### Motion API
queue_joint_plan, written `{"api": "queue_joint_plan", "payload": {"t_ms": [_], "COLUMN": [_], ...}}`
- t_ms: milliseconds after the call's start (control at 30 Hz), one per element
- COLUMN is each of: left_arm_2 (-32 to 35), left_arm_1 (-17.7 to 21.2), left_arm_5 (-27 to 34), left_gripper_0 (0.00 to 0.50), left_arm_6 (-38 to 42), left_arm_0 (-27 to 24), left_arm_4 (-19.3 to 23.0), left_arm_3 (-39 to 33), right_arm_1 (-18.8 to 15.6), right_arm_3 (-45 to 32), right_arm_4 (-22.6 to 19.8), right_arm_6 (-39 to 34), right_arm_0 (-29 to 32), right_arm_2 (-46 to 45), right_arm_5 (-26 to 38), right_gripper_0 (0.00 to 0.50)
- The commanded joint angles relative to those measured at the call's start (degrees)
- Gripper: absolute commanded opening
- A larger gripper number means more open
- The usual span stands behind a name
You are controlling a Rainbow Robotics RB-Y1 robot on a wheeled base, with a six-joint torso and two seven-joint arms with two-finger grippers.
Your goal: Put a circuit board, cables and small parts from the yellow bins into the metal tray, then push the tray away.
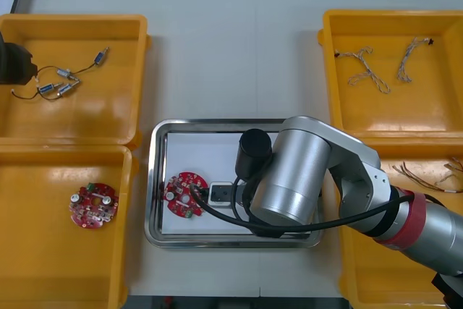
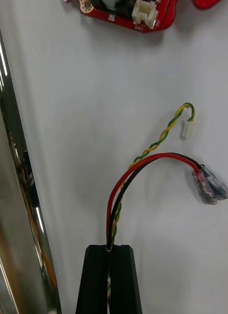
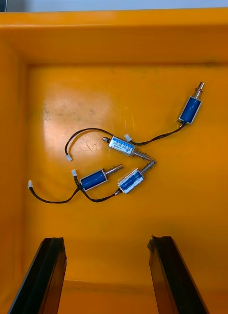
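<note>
Hanging low over the metal tray [image 1: 155, 179], the right gripper [image 2: 112, 248] has its fingers closed tight on a red, black and yellow-green cable bundle [image 2: 143, 164]. A clean release probably means dropping it clear of the circuit board [image 2: 126, 14] just beyond and the tray's rim alongside. Over the far left-hand yellow bin [image 3: 119, 39], the left gripper [image 3: 106, 239] gapes wide and empty above small metal parts [image 3: 121, 145].
</note>
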Motion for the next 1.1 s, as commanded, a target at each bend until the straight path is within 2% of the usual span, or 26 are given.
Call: {"api": "queue_joint_plan", "payload": {"t_ms": [33,133,233,267,300,333,367,400,500,533,567,600,867,1000,1100], "left_arm_2": [2.0,2.4,4.0,4.6,4.8,4.8,4.8,4.8,4.8,4.8,4.8,4.8,3.6,1.4,1.1], "left_arm_1": [2.6,2.6,2.6,2.6,2.6,2.6,2.7,2.6,2.7,2.6,2.7,2.6,2.0,1.2,-0.2], "left_arm_5": [-1.0,-2.3,-3.9,-4.2,-4.2,-4.4,-4.6,-4.7,-6.1,-6.3,-6.8,-7.2,-8.8,-9.0,-9.3], "left_gripper_0": [0.5,0.5,0.5,0.5,0.5,0.5,0.5,0.5,0.5,0.5,0.5,0.5,0.5,0.5,0.5], "left_arm_6": [-7.3,-10.2,-14.0,-15.4,-16.0,-17.0,-17.7,-18.0,-21.2,-21.7,-22.6,-23.4,-27.2,-29.1,-32.4], "left_arm_0": [-1.7,-1.7,-1.7,-1.7,-1.7,-1.7,-1.7,-1.7,-1.9,-2.0,-2.3,-2.7,-4.3,-6.4,-8.9], "left_arm_4": [-0.7,0.1,3.3,4.4,4.6,4.4,4.1,4.1,4.2,4.2,3.8,3.7,4.3,4.2,4.4], "left_arm_3": [0.2,1.5,4.1,4.9,4.9,5.1,5.3,5.4,7.0,7.3,8.2,9.3,12.4,13.3,16.5], "right_arm_1": [1.1,1.1,1.1,1.1,1.1,1.0,1.0,1.0,1.0,1.0,1.0,1.0,0.9,0.9,0.9], "right_arm_3": [-0.6,-0.6,-0.7,-0.7,-0.6,-0.7,-0.6,-0.6,-0.7,-0.7,-0.7,-0.8,-3.9,-5.0,-5.0], "right_arm_4": [-0.9,-0.7,-0.5,-0.5,-0.5,-0.7,-0.8,-0.9,-1.2,-1.2,-1.2,-1.2,-1.9,-4.5,-7.0], "right_arm_6": [0.7,0.2,-0.2,-0.4,-0.4,-0.6,-0.6,-0.6,-0.8,-0.8,-0.8,-0.8,-0.8,-1.0,-0.9], "right_arm_0": [0.5,0.5,0.5,0.5,0.6,0.6,0.6,0.6,0.4,0.4,0.5,0.5,0.5,0.4,0.3], "right_arm_2": [1.1,1.8,1.8,1.8,1.8,1.8,1.8,1.8,1.8,1.7,1.5,1.3,-2.2,-5.9,-9.1], "right_arm_5": [-1.4,-1.4,-1.4,-1.4,-1.5,-1.5,-1.5,-1.5,-1.6,-1.7,-2.1,-2.2,-0.6,0.7,1.5], "right_gripper_0": [0.0,0.0,0.0,0.01,0.051,0.051,0.2,0.241,0.409,0.433,0.433,0.5,0.5,0.5,0.5]}}
